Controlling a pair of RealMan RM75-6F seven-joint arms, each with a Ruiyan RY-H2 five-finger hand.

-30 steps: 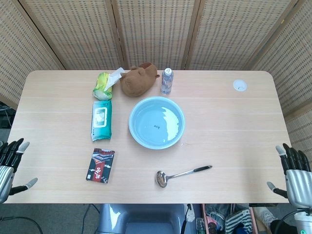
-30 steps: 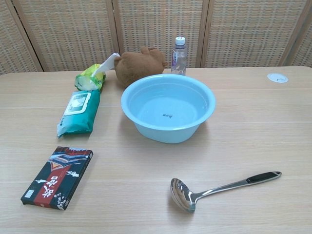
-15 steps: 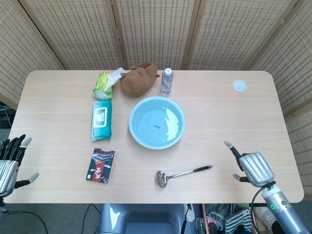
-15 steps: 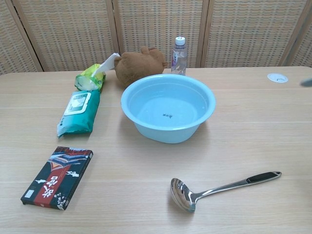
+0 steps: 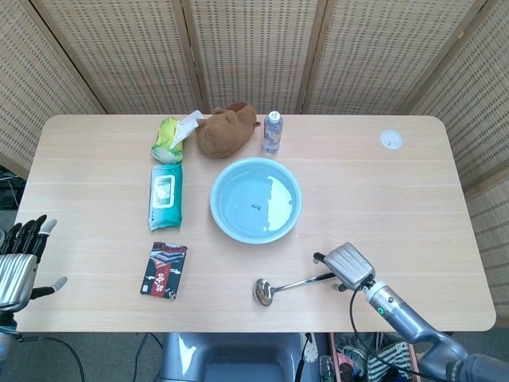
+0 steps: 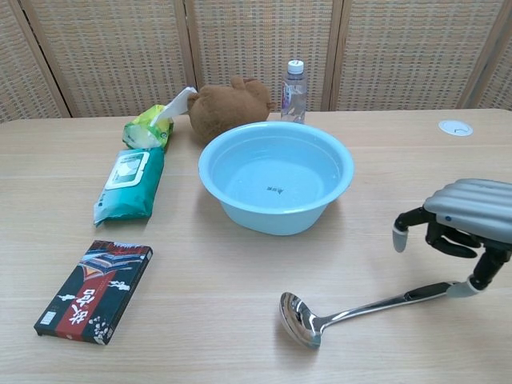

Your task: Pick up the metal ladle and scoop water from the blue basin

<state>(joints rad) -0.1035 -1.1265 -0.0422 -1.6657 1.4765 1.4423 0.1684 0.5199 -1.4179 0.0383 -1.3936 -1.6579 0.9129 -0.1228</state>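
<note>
The metal ladle [image 5: 296, 283] lies flat on the table near the front edge, bowl to the left, black handle tip to the right. In the chest view the ladle [image 6: 352, 310] is still on the wood. My right hand [image 5: 348, 267] hangs over the handle end; the chest view shows the right hand [image 6: 468, 216] with fingers curled downward and thumb apart, one fingertip [image 6: 462, 290] touching the handle tip. The blue basin [image 5: 213, 200] with water stands at the table's middle, behind the ladle; its wall [image 6: 264, 218] faces me. My left hand [image 5: 20, 263] waits off the table's left edge, fingers spread.
A teal wipes pack [image 5: 165, 196] and a red-black box [image 5: 164, 270] lie left of the basin. Behind it are a green tissue pack [image 5: 168, 140], a brown plush toy [image 5: 227, 131] and a water bottle [image 5: 272, 133]. A white disc [image 5: 390, 139] sits far right.
My right hand has swung in from the table's right edge, leftward, down onto the ladle's handle end. The left hand has drifted slightly. The ladle has not moved.
</note>
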